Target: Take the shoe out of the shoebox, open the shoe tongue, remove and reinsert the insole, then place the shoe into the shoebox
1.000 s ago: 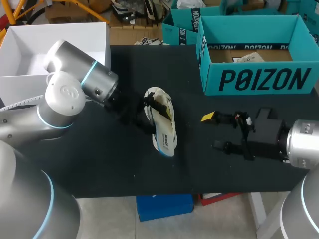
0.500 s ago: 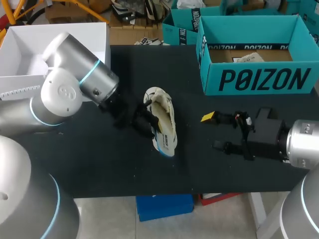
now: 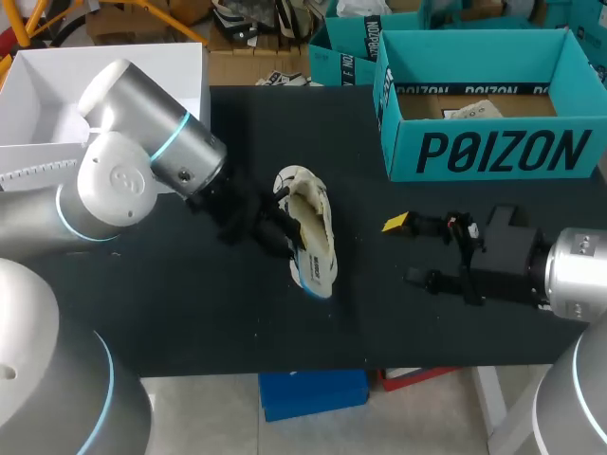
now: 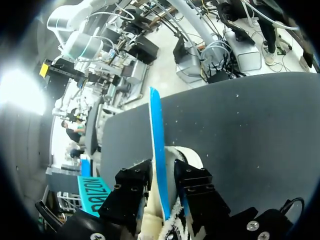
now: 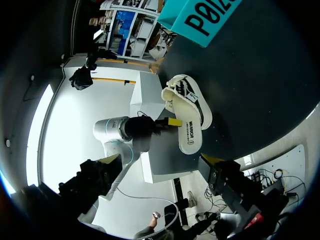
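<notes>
My left pincer (image 4: 161, 181) is clamped on what looks like the blue insole (image 4: 156, 130), gripped by its edge, likely to slide it at the shoe (image 3: 311, 232) beneath. My right pincer (image 3: 406, 251) rests with fingers apart beside the shoebox (image 3: 493, 152).

Matt black desk (image 3: 190, 318), white synthetic shoe (image 3: 313, 227) with woolly cream fleece lining and smooth blue edge, matt teal cardboard shoebox (image 3: 493, 152), satin-smooth silver left arm casing (image 3: 142, 123), matt black plastic left end effector (image 4: 162, 187).

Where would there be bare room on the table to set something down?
Bare table lies between the shoe and the right gripper, and along the front edge. Crowded where the left gripper meets the shoe.
</notes>
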You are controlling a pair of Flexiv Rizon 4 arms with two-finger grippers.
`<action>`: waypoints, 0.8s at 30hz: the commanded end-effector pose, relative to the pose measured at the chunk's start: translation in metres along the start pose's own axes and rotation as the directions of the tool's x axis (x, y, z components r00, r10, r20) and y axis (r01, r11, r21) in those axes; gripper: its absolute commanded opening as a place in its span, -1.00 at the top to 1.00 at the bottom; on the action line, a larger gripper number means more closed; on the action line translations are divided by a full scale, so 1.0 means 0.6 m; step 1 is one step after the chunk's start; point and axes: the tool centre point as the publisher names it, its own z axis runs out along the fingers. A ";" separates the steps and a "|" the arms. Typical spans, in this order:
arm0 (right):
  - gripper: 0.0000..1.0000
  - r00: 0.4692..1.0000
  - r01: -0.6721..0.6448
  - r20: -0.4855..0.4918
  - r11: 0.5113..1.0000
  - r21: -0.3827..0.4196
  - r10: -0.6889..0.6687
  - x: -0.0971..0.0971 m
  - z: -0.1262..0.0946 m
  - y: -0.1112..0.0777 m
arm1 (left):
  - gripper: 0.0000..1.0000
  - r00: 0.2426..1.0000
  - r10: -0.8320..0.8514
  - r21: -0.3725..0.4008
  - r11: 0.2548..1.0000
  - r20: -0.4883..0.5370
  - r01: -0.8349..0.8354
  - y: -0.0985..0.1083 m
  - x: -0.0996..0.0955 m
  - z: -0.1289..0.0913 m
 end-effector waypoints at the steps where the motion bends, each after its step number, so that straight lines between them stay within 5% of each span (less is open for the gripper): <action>1: -1.00 1.000 0.000 0.001 1.000 -0.001 0.000 0.001 0.001 -0.001 | 1.00 1.000 0.004 0.005 1.000 -0.006 -0.004 0.001 -0.005 0.011; 24: -1.00 1.000 0.000 0.001 1.000 -0.001 0.000 0.001 0.001 -0.001 | 1.00 0.997 0.016 0.029 0.999 0.073 -0.018 -0.001 -0.010 0.010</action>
